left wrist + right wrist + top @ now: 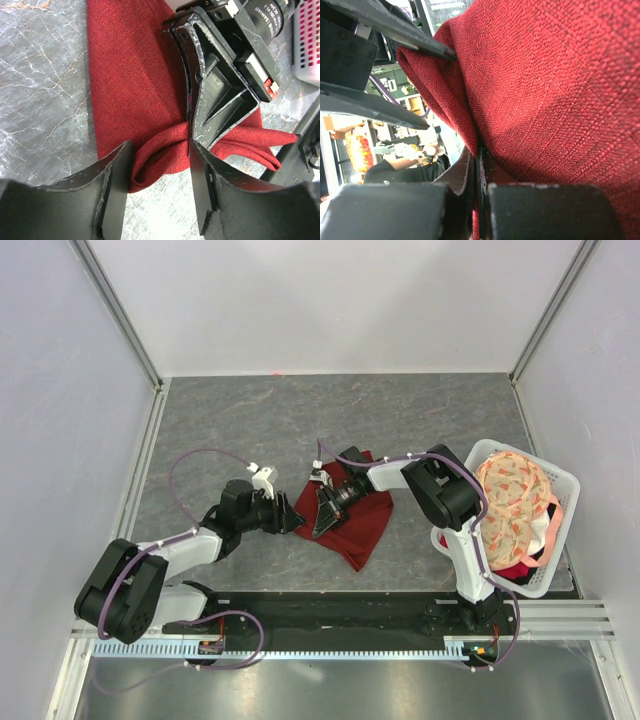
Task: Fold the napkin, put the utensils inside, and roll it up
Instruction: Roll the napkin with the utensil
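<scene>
The napkin (362, 525) lies on the desk (250, 420); the right end effector (476, 157) is pinched onto its raised fold, the left end effector (159, 152) gapes around it and should close on both layers before pulling

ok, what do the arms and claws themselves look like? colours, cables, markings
Both arms are white links with bulky black joint housings: left arm, right arm. A purple cable runs along each. Left claw: flat black fingers, edges scuffed pale. Right claw: black triangular ribbed frame, scratched; white print on the black motor behind it.
</scene>
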